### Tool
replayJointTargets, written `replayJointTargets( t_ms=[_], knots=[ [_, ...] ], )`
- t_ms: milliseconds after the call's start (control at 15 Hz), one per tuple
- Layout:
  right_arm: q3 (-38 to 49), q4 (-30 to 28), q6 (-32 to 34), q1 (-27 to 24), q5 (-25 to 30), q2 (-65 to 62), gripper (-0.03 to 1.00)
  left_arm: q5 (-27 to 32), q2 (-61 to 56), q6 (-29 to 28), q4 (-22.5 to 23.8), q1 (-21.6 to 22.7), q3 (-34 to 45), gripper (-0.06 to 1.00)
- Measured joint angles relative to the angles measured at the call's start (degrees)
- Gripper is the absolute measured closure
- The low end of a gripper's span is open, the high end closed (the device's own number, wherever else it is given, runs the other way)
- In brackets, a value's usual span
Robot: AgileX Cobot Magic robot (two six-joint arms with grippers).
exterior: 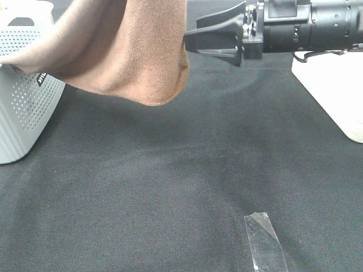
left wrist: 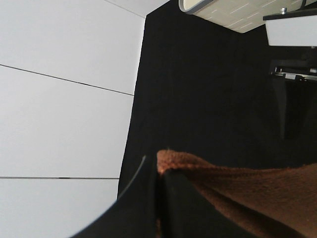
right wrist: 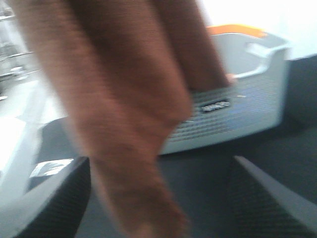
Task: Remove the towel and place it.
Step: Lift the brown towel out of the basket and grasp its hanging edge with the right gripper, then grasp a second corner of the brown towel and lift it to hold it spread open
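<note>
The brown towel [exterior: 122, 48] hangs above the black table. One end drapes over the grey basket's rim and the rest rises out of the top of the exterior view. In the left wrist view my left gripper [left wrist: 158, 173] is shut, with the towel's edge [left wrist: 237, 193] pinched between its black fingers. My right gripper [exterior: 193, 35] comes in from the right with its jaws wide open, its tips at the towel's right edge. In the blurred right wrist view the towel [right wrist: 124, 99] hangs just in front of the right gripper [right wrist: 161, 161], between its spread fingers [right wrist: 64, 198].
A grey perforated basket [exterior: 22, 107] stands at the left edge, with something orange [right wrist: 235, 30] inside it. A white block [exterior: 334, 96] sits at the right edge. A strip of clear tape [exterior: 264, 241] lies on the black cloth [exterior: 170, 187] near the front.
</note>
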Motion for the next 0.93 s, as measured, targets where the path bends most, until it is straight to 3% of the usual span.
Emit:
replayJointTargets(
  t_ms=[200, 400, 667, 733, 933],
  knots=[
    [0.0, -2.8, 0.0, 3.2, 3.6, 0.1, 0.23, -2.1, 0.0, 0.0, 0.2, 0.0, 0.0, 0.94],
    [-0.1, -5.2, 1.5, 7.9, -0.6, 1.7, 0.23, -4.4, 0.0, 0.0, 1.1, 0.0, 0.0, 0.94],
    [-0.1, -6.6, 2.6, 7.9, -1.3, 2.0, 0.29, -3.0, 0.0, -2.0, 3.8, 0.0, 0.0, 0.94],
    [-0.1, -6.6, 2.7, 7.9, -1.4, 2.0, 0.49, -1.1, 0.0, -3.0, 4.3, 0.0, 0.0, 0.94],
    [-0.2, -4.8, 4.2, 7.9, -0.7, 2.0, 0.88, 1.5, 0.0, -3.4, 4.6, 0.0, 0.0, 0.94]
  ],
)
